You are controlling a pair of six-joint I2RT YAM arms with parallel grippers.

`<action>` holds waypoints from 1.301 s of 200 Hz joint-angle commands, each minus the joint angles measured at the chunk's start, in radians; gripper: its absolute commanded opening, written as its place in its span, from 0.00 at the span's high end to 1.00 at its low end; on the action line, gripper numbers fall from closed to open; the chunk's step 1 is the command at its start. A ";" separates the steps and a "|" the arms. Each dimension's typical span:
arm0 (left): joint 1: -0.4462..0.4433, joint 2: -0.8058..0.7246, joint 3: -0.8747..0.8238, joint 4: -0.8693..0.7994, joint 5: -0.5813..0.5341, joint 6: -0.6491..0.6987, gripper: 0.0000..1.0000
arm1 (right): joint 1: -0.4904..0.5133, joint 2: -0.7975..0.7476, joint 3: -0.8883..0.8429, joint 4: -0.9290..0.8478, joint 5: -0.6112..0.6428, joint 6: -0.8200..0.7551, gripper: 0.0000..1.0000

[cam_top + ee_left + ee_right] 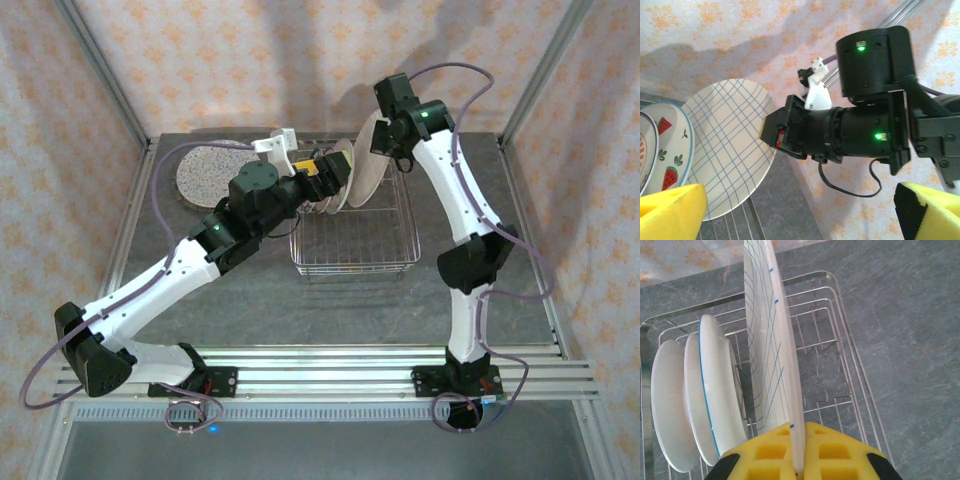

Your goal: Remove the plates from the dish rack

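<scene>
**A:** How far along are we?

**B:** Early, we judge. One speckled board (210, 172) lies flat on the table (250, 300), left of the rack (355, 264). Our right gripper (796, 450) is clamped on the rim of the plaid plate (771, 340), which stands on edge over the rack's far part. We cannot tell whether it is clear of the wires.

**A:** And what is left?

**B:** Three plates (695, 400) stand upright in a row in the rack, just beside the plaid one. So we count none out, one in hand and at least three to go.

**A:** Our left gripper?

**B:** The left gripper (800, 216) is spread wide and holds nothing. From above it sits close to the row in the rack.

**A:** What does each view add?

**B:** The left wrist gives us faces: blue lines on the plaid plate and a watermelon plate (670, 150) next to it. It also shows the right gripper from outside, biting the rim. The right wrist gives plain backs edge-on, but also the count, and its yellow pads (835, 455) on either side of the rim. The top view gives us the speckled board on the table.
</scene>
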 commanded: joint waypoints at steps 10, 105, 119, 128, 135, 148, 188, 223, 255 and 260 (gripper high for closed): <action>-0.007 0.035 0.022 0.048 0.030 -0.034 0.03 | 0.003 -0.105 0.044 -0.021 0.109 -0.033 1.00; -0.007 0.222 0.157 0.008 0.099 -0.315 0.02 | -0.034 -0.247 0.052 -0.034 0.149 0.003 1.00; -0.007 0.247 0.169 -0.005 0.094 -0.383 0.02 | -0.050 -0.262 0.067 -0.041 0.140 0.022 1.00; -0.007 0.265 0.176 -0.010 0.094 -0.427 0.02 | -0.058 -0.270 0.081 -0.048 0.139 0.030 1.00; -0.007 0.278 0.182 -0.003 0.097 -0.457 0.02 | -0.061 -0.275 0.090 -0.054 0.141 0.034 1.00; -0.008 0.307 0.194 0.025 0.111 -0.506 0.02 | -0.069 -0.286 0.109 -0.063 0.145 0.044 1.00; -0.019 0.407 0.219 0.160 0.124 -0.663 0.02 | -0.087 -0.349 0.106 -0.056 0.166 0.084 1.00; -0.028 0.505 0.287 0.242 0.141 -0.737 0.02 | -0.097 -0.390 0.101 -0.045 0.164 0.125 1.00; -0.028 0.573 0.343 0.298 0.156 -0.786 0.03 | -0.106 -0.417 0.090 -0.037 0.145 0.163 1.00; -0.028 0.584 0.352 0.312 0.161 -0.793 0.04 | -0.108 -0.422 0.083 -0.034 0.138 0.170 1.00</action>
